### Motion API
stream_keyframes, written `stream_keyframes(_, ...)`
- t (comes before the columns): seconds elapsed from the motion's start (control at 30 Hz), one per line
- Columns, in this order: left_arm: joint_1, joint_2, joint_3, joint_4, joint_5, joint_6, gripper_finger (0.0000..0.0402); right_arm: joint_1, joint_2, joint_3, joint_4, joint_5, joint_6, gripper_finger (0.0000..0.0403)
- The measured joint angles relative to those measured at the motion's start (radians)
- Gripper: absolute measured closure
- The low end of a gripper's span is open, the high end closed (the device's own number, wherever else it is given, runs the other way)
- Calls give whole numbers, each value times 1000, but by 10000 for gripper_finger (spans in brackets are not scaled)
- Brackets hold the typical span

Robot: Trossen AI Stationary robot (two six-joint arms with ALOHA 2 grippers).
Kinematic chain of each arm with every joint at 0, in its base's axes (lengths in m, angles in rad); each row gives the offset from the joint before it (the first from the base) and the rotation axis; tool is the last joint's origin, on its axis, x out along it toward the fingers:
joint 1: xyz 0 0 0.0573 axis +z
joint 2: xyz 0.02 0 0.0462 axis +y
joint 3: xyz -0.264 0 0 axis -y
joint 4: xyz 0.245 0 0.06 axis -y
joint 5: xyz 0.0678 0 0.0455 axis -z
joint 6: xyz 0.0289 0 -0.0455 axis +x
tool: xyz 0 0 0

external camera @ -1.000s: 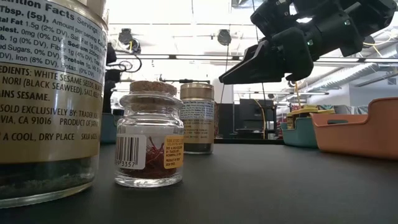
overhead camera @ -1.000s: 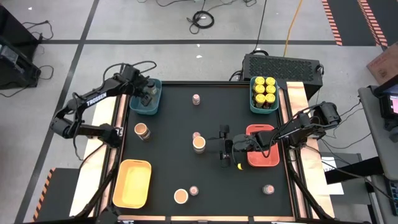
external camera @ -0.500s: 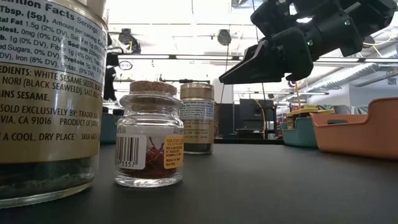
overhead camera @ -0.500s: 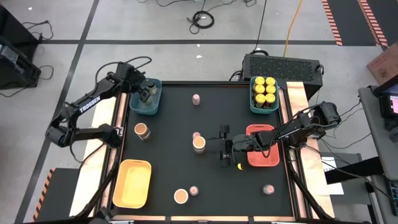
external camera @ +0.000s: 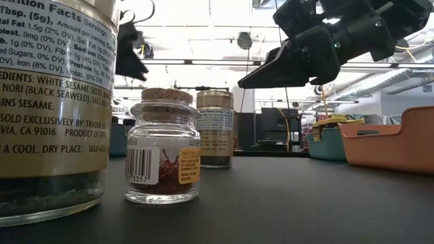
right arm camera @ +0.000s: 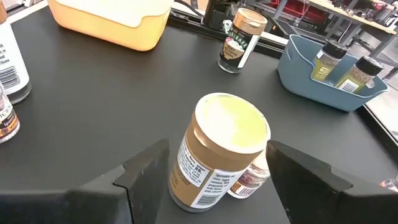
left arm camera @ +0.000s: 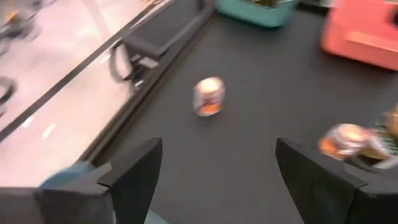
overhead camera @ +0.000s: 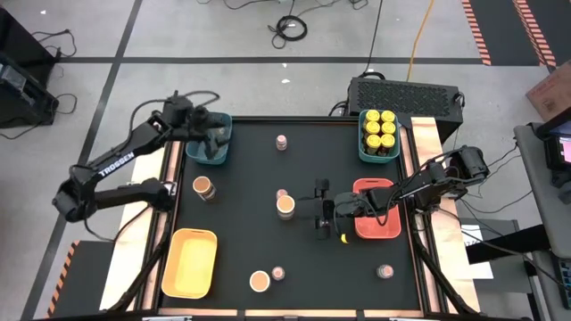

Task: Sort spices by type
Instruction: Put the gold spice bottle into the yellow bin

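Right gripper [overhead camera: 318, 210] hovers mid-table, fingers spread, empty, facing tan-lid jar [right arm camera: 219, 153]; likely lining up for grasp. Left gripper [overhead camera: 209, 141] above blue tray [overhead camera: 214, 153] at far left corner, fingers apart, nothing held; probably just released jar there. Count: six yellow-lid jars [overhead camera: 378, 127] in teal tray [overhead camera: 364, 150]; three tan-lid jars, four small pink-lid jars loose on table. Yellow tray [overhead camera: 189, 261] and red tray [overhead camera: 375, 224] hold no visible jars.

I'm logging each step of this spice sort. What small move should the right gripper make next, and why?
Probably ease down around the tan-lidded jar: the right gripper hangs open above the table centre, fingers either side of it, nothing held.
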Motion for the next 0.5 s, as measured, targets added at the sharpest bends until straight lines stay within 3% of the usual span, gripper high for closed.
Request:
stream_keyframes(0.3, -450, 6, 0, 151, -133, -26, 88, 2, 0, 0, 55, 0, 0, 142)
stream_keyframes(0.5, -677, 87, 2, 273, -183, -86, 88, 3, 0, 0, 75, 0, 14, 142)
